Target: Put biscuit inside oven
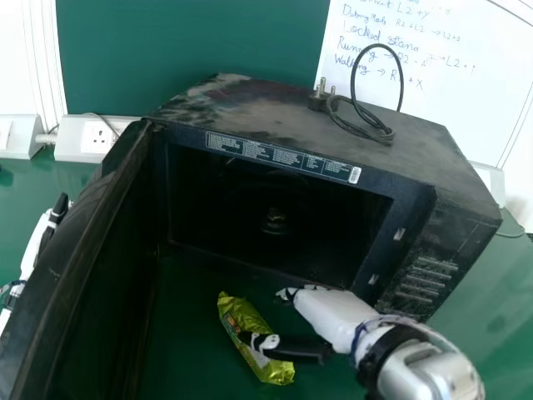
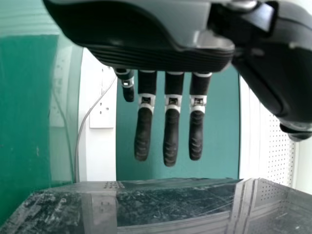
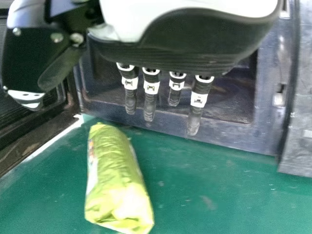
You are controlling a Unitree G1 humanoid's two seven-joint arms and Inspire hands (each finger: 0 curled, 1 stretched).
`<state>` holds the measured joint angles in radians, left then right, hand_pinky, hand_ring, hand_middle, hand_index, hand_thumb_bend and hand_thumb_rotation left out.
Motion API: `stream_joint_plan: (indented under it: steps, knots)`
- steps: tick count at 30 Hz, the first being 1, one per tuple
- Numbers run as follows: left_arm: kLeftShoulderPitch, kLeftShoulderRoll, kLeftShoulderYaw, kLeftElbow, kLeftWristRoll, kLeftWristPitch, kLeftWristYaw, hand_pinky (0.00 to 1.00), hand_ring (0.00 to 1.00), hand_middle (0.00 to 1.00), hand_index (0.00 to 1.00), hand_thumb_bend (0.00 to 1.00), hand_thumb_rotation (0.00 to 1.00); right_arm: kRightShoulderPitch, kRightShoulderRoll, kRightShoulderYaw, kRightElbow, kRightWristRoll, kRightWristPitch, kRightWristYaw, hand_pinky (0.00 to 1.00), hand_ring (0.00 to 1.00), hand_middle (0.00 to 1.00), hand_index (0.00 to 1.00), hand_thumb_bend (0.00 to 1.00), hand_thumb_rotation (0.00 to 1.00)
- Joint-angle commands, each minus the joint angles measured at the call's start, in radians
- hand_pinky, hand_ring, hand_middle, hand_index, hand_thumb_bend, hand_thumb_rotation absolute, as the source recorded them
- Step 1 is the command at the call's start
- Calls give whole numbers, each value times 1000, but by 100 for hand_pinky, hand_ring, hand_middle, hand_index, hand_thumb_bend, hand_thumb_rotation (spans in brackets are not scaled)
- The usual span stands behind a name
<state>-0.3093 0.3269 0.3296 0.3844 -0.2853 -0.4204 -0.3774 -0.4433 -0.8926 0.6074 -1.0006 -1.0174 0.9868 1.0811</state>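
Far left, beyond the door: black-and-white left hand (image 1: 57, 212), its fingers straight and a little apart, wrapped round nothing; ridged black pads, smooth pale bands.
Left wall: boxy white plastic socket panel (image 1: 93, 143) with a thin cord.
Oven door: tall, flat, glossy black door (image 1: 83, 250), swung wide open, its edge scuffed and dusty.
Biscuit: crinkly yellow-green foil packet (image 1: 241, 317), a plump, rounded oblong lying on the smooth green table (image 1: 187, 333) – outside the oven, in the angle between door and opening.
Oven mouth: dark rectangular cavity (image 1: 225, 200) in a dusty black metal microwave oven (image 1: 250, 112), a small round knob-like piece (image 1: 276, 222) on its floor.
Right hand: white-shelled, black-fingered right hand (image 1: 331, 318) in front of the opening, fingers straight and slightly separated, holding nothing; its black thumb crosses over the packet in the head view – whether they touch, I cannot tell.
Oven top: looped black rubbery cable (image 1: 375, 129) with a pronged plug (image 1: 321, 97).
Oven's right front: control panel (image 1: 425, 279) with raised, narrow bars, coated in grey dust.
Behind, right: smooth whiteboard (image 1: 466, 100) with blue handwriting.
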Motion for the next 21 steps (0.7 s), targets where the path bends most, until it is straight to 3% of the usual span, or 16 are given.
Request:
stream_joint_plan:
  steps: [1, 9, 21]
  knots:
    - [14, 1, -3, -5, 1, -9, -1, 32, 36, 44, 48, 52, 8, 32, 55, 10, 15, -81, -43, 46, 74, 88, 91, 93, 87, 61]
    - [16, -2, -4, -18, -1, -6, 1, 32, 37, 44, 48, 52, 8, 137, 282, -63, 83, -313, -231, 176, 75, 89, 92, 93, 89, 62]
    - [26, -4, -8, -50, 10, 6, 18, 31, 37, 44, 48, 52, 7, 250, 537, -199, 194, -455, -476, 223, 74, 89, 92, 92, 87, 60]
